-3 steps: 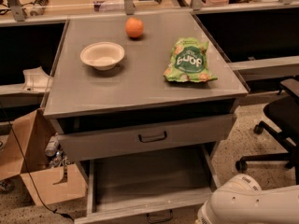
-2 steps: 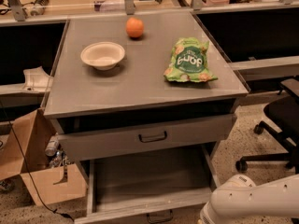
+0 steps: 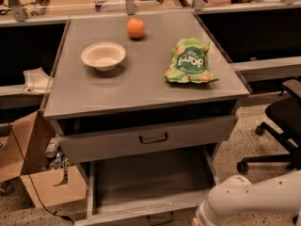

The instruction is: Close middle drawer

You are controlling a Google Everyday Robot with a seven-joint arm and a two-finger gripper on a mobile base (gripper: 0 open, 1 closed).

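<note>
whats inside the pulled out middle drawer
The middle drawer shows only bare grey floor. Its back part is covered by the upper drawer, its front right corner by the white arm. The gripper is out of view.

Office — rolling chair, desks, cardboard box

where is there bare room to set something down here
The front strip of the cabinet top, before the bowl and chip bag, is bare; so is the open middle drawer. Tighter around the orange. The hand is out of view; its arm shows lower right.
</note>
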